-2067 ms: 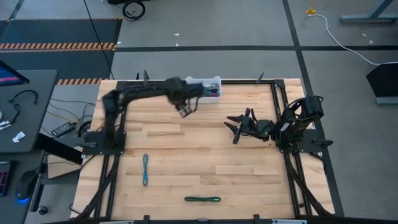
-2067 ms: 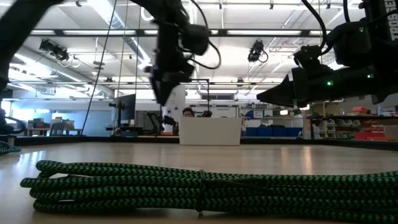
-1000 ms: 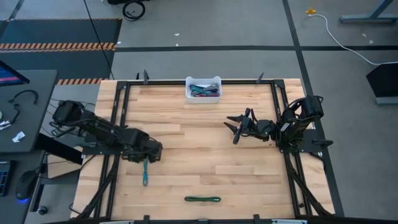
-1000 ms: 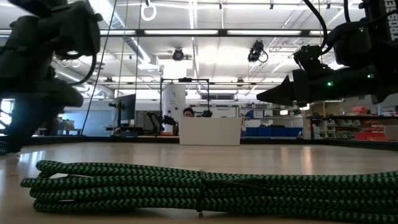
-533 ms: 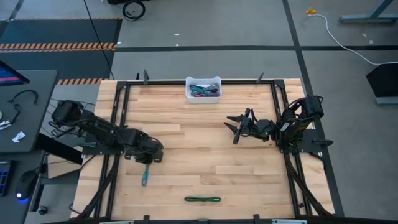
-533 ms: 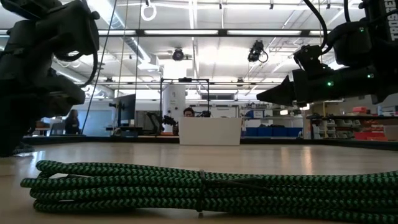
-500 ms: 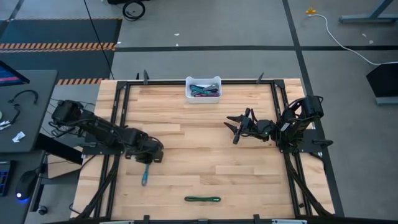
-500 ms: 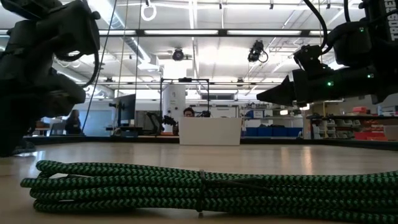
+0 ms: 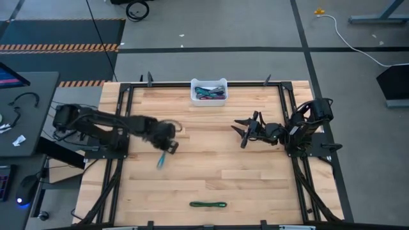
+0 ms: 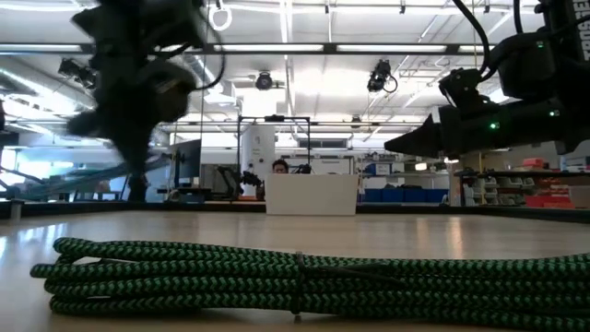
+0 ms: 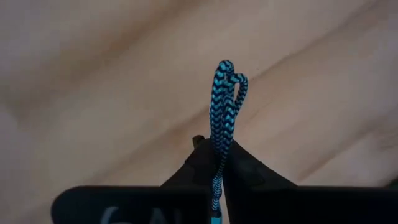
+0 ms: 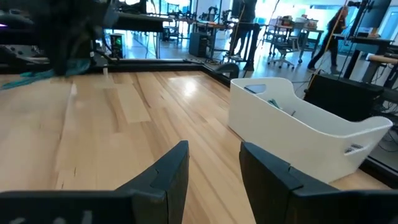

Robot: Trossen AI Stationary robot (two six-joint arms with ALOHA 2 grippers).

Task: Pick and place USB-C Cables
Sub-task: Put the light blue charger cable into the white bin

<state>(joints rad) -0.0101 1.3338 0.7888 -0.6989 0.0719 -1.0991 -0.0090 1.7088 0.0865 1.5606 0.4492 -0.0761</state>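
Observation:
My left gripper (image 9: 168, 146) hangs over the table's left half, shut on a teal braided USB-C cable (image 9: 161, 160). The cable's looped end (image 11: 224, 78) pokes out past the fingertips in the left wrist view. A green-and-black cable bundle (image 9: 208, 204) lies flat on the wood near the front edge and fills the low view's foreground (image 10: 277, 277). More cables lie in the white bin (image 9: 209, 91) at the far edge. At the right side my right gripper (image 9: 241, 131) waits above the table, open and with nothing between its fingers (image 12: 214, 168). My left gripper pinches the folded teal cable between its two fingers (image 11: 249, 169), a short way back from one looped end (image 11: 219, 134). Several strands run side by side through the pinch, along the fingers. The cable is lifted clear of the table, and its longer part (image 9: 160, 162) trails below the gripper.
Black frame rails (image 9: 121, 121) run along the table's left, right and far sides. The white bin (image 12: 298, 124) stands beyond my right gripper. Bare wood lies between the two arms and around the green cable.
My left gripper has shut on the teal cable where it lay on the table's left side. It has then risen and swung toward the right and far edges. The cable has come off the wood and now hangs from the fingers.

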